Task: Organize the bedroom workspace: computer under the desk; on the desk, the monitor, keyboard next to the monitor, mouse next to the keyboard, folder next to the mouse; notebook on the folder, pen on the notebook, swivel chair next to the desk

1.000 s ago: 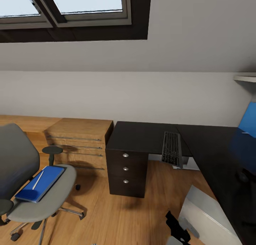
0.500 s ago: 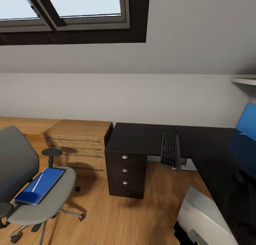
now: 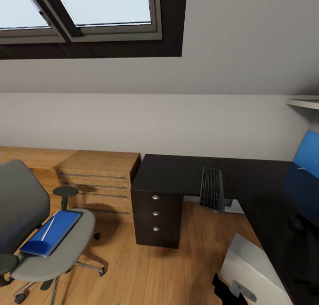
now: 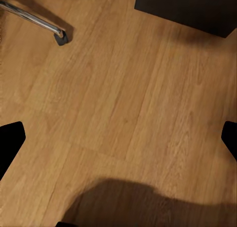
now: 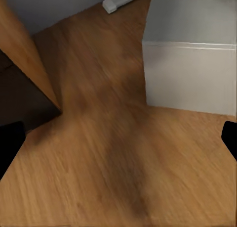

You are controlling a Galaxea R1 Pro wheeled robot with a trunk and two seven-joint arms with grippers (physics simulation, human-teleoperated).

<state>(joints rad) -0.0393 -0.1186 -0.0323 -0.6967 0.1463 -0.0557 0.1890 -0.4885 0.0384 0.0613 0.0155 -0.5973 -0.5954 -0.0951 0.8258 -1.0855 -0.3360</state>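
Where cropped, monitor barely visible.

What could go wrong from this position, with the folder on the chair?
1. The keyboard overhangs the desk edge; a bump may tip it off.
2. The pen lies loose on the folder on the swivel chair; lifting the folder may roll it off.
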